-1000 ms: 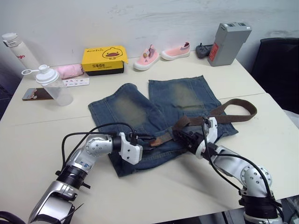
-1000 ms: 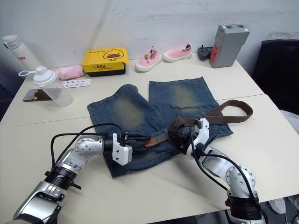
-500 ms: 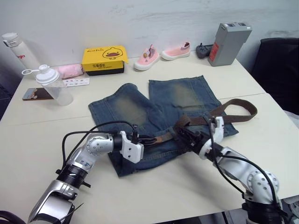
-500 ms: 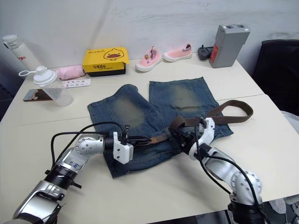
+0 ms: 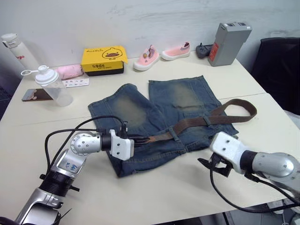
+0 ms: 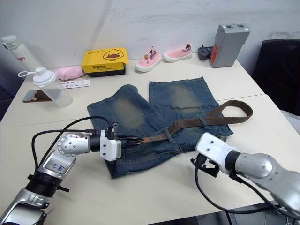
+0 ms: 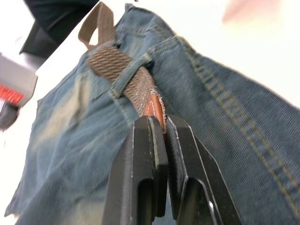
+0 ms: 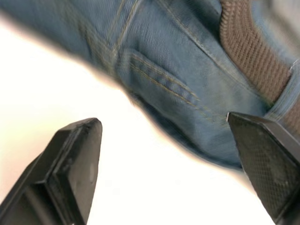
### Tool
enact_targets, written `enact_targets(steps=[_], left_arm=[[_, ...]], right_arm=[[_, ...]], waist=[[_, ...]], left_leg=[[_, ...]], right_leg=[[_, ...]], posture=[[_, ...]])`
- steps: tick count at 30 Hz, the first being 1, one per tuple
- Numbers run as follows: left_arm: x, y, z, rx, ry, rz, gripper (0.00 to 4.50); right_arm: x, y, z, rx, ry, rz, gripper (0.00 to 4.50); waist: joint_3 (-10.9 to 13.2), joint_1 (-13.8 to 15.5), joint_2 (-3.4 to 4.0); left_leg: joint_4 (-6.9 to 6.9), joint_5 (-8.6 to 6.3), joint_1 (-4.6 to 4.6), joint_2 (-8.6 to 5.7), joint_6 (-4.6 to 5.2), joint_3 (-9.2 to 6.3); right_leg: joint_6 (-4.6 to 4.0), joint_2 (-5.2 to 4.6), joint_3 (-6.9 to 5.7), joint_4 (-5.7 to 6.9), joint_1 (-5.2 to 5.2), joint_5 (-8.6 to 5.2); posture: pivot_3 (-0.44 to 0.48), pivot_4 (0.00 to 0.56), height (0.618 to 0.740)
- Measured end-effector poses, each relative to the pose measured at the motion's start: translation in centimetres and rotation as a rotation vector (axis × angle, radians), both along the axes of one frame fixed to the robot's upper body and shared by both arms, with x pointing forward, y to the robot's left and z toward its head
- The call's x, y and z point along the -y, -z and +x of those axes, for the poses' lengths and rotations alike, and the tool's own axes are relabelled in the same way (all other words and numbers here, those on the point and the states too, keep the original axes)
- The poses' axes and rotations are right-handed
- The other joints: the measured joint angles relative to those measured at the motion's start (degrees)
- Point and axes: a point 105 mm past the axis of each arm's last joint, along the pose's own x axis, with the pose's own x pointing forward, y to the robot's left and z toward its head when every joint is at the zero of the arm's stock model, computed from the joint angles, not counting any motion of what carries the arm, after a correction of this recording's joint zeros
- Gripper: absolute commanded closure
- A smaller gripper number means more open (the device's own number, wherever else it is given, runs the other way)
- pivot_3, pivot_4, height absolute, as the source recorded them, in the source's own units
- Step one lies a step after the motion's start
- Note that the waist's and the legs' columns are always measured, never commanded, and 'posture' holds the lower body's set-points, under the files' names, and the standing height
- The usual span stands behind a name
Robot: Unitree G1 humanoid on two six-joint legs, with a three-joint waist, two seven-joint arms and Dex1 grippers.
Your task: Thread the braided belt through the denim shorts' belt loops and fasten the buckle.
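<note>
Left wrist view gives me the belt [image 7: 133, 79] tip pinched between my left tool's [image 7: 158, 129] closed fingers, just past a belt loop [image 7: 127, 77] it runs under. From the head I see the belt [image 5: 197, 121] lying across the waistband of the shorts [image 5: 154, 117] on the surface [image 5: 168, 187], its far part curling in a loop off the cloth's right edge. My right tool [image 8: 187, 154] hangs wide open over bare surface, just beside the shorts' near edge, gripping nothing.
</note>
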Motion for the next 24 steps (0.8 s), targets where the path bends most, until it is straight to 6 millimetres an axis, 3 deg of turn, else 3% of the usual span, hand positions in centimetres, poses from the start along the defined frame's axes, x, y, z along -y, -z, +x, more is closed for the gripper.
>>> enact_targets(steps=[4,5,7,12,15,18,24], left_arm=[[0.0,0.1,-0.1,-0.011,-0.007,-0.002,4.5],[0.1,0.0,-0.1,-0.009,-0.006,-0.009,4.5],[0.2,-0.1,-0.2,-0.008,-0.006,-0.011,4.5],[0.1,0.1,-0.4,-0.018,-0.017,-0.017,4.5],[0.0,0.2,-0.5,-0.018,-0.017,-0.017,4.5],[-0.3,0.1,-0.8,-0.005,-0.016,-0.009,4.5],[-1.1,1.1,-1.7,0.013,-0.002,0.04,4.5]], right_arm=[[0.7,0.7,1.3,0.112,-0.075,-0.173,0.01],[0.5,1.8,2.0,0.144,-0.105,-0.219,0.4],[0.1,1.9,2.3,0.164,-0.12,-0.217,0.8],[-0.7,3.3,2.6,0.142,-0.109,-0.165,3.18],[0.2,3.6,3.3,0.112,-0.023,-0.118,4.47],[1.9,3.3,4.2,0.096,0.081,-0.088,4.47],[7.9,2.3,6.0,0.095,0.339,-0.1,4.47]], waist=[[0.0,0.06,-0.04],[-0.02,0.02,-0.07],[-0.02,0.03,-0.13],[-0.04,0.01,-0.21],[-0.04,0.09,-0.19],[-0.08,0.3,-0.12],[-0.17,0.64,0.03]], left_leg=[[-0.04,0.01,0.0,0.01,-0.03,0.13],[-0.05,0.04,0.01,0.07,-0.1,0.14],[-0.04,0.04,0.04,0.09,-0.12,0.14],[0.0,0.06,0.09,0.13,-0.16,0.12],[0.02,0.06,0.07,0.09,-0.13,0.11],[0.05,0.05,0.04,0.02,-0.07,0.06],[0.05,0.05,-0.01,-0.06,0.02,0.01]], right_leg=[[0.5,0.01,-0.02,-0.01,0.0,0.28],[0.58,0.07,-0.05,0.0,0.01,0.32],[0.58,0.08,-0.05,0.02,0.05,0.32],[0.56,0.11,-0.07,0.1,0.11,0.32],[0.55,0.05,-0.06,0.13,0.09,0.33],[0.55,-0.04,-0.07,0.12,0.1,0.33],[0.52,-0.09,-0.1,0.11,0.1,0.32]], posture=[[0.0,0.15,0.739],[0.0,0.15,0.739],[0.0,0.15,0.739],[0.0,0.15,0.739],[0.0,0.15,0.739],[0.0,0.15,0.739],[0.0,0.15,0.739]])
